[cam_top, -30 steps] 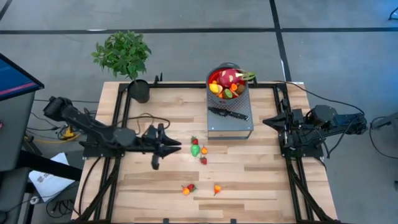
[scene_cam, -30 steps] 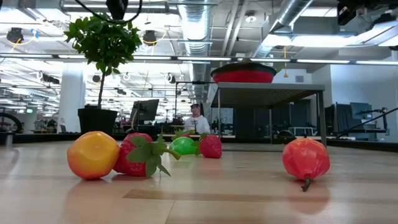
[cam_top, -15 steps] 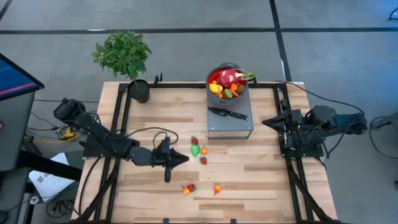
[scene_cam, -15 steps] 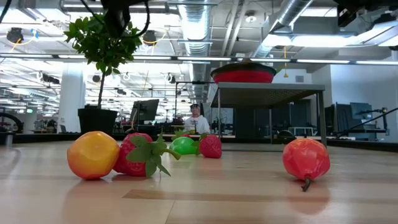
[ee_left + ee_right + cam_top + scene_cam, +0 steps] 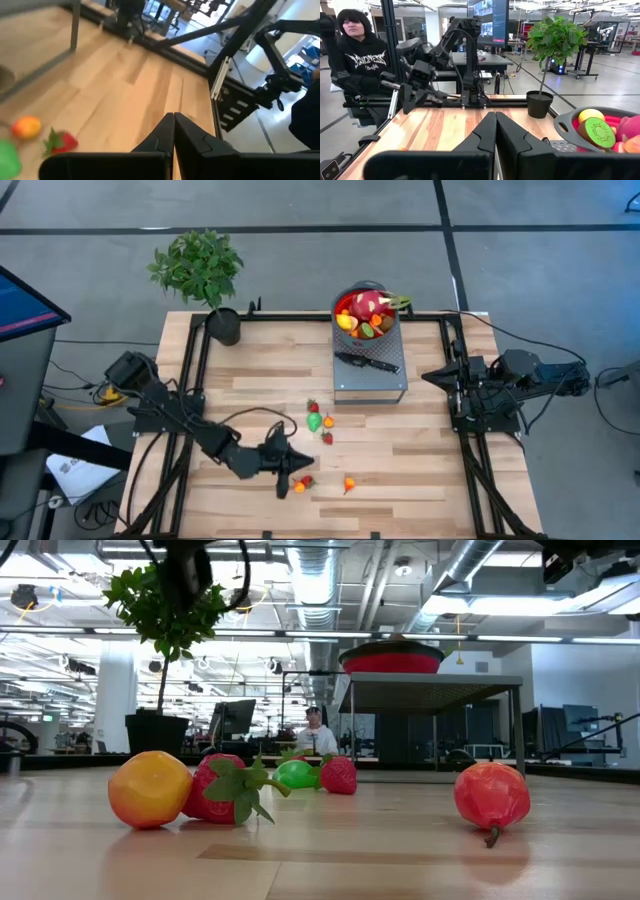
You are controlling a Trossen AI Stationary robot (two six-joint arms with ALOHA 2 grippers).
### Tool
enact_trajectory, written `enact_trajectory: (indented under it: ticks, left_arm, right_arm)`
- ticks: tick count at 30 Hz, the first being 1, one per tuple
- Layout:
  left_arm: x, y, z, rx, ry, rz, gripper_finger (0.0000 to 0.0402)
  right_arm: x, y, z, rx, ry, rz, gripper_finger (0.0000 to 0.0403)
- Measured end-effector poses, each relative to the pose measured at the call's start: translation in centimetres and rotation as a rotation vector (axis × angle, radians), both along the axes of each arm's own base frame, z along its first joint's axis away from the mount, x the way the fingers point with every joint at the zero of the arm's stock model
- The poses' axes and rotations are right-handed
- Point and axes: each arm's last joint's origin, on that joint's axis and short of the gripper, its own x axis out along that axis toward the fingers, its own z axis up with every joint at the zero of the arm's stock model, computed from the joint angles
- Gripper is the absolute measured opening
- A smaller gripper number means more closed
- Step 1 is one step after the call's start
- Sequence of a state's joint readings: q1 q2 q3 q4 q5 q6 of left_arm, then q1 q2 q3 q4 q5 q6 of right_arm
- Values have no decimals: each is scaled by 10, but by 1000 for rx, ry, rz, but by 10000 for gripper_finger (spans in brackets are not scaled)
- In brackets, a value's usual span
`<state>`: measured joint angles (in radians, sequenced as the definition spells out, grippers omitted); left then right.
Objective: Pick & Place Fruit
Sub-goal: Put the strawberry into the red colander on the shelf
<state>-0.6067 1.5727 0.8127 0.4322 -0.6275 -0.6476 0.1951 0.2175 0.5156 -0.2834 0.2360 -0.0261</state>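
Several small toy fruits lie on the wooden table. A strawberry [image 5: 312, 407], a green fruit [image 5: 315, 421] and a red one [image 5: 326, 438] are at mid-table. An orange fruit [image 5: 298, 487] with a strawberry [image 5: 307, 480] and an orange-red fruit [image 5: 348, 483] lie nearer the front edge. My left gripper [image 5: 299, 469] is shut with nothing in it, above the table, just on the far-left side of that front pair. My right gripper [image 5: 428, 376] is shut and held high at the right edge. In the left wrist view its own shut fingers [image 5: 173, 120] are over bare wood.
A red bowl [image 5: 367, 315] full of fruit, the dragon fruit among them, stands on a grey stand [image 5: 370, 385] at the far middle. A black-handled knife [image 5: 368, 361] lies on the stand. A potted plant [image 5: 200, 275] is at the far left corner. A person [image 5: 357, 60] sits beyond the table.
My left gripper has swung from mid-table toward the near edge and a little to the right, sinking lower, and now hangs by the front orange fruit and strawberry. No fruit has moved.
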Motion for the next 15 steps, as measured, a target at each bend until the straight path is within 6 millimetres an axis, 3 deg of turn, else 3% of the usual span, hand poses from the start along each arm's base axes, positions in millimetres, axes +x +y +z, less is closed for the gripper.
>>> enact_trajectory:
  ticks: [5,10,15]
  left_arm:
    - [-1,2,-13,0,39,134,1]
    - [4,18,-13,74,35,298,1]
    - [13,37,-12,117,47,345,1]
  right_arm:
    - [0,0,0,-2,0,0,1]
    - [0,0,0,0,0,0,1]
    - [0,0,0,0,0,-1,1]
